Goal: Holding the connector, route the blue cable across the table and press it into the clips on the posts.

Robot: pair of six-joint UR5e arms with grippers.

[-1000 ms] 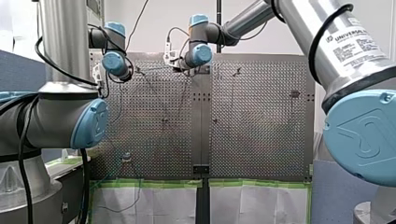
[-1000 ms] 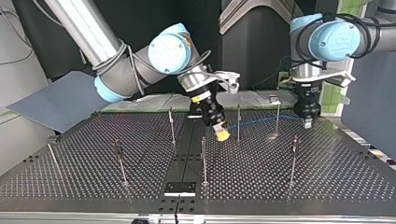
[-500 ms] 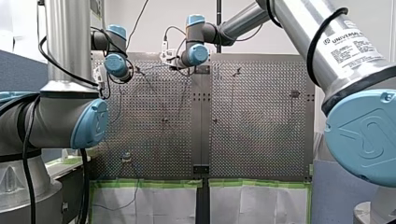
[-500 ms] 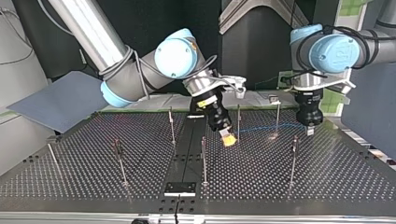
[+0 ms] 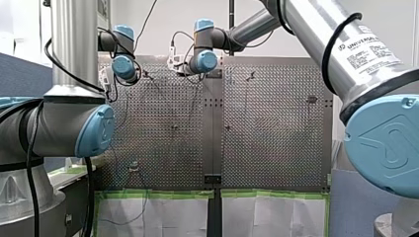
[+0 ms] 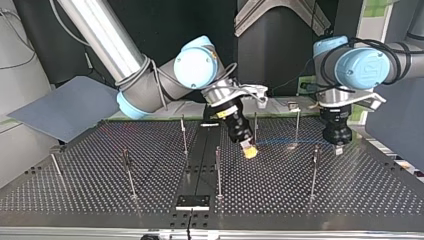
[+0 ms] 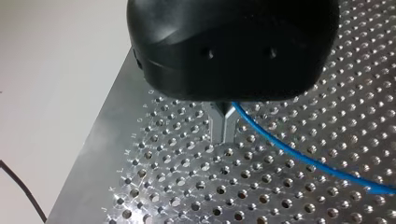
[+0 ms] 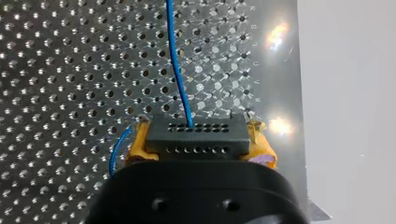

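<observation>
In the right wrist view, my right gripper (image 8: 201, 145) is shut on a black connector (image 8: 189, 135) between its yellow pads (image 8: 138, 145). The blue cable (image 8: 179, 79) leaves the connector and runs ahead over the perforated table (image 8: 65, 70). In the left wrist view, my left gripper (image 7: 223, 132), with metal fingers, is shut on the blue cable (image 7: 299, 157) just above the table. In the top view, my right gripper (image 6: 249, 151) hangs near the middle post (image 6: 255, 131). My left gripper (image 6: 339, 148) is at that view's right, and the cable (image 6: 282, 141) is strung between them.
Several thin posts stand on the table (image 6: 360, 192), among them a post (image 6: 218, 172) just in front of my right gripper, one (image 6: 297, 125) behind the cable, and another (image 6: 313, 172) at the right. A black plate (image 6: 192, 202) lies at the front edge. A grey panel (image 6: 65, 107) leans at the left.
In the top view both grippers have shifted to the right and toward the camera, carrying the connector and the cable with them. Both grips are unchanged.
</observation>
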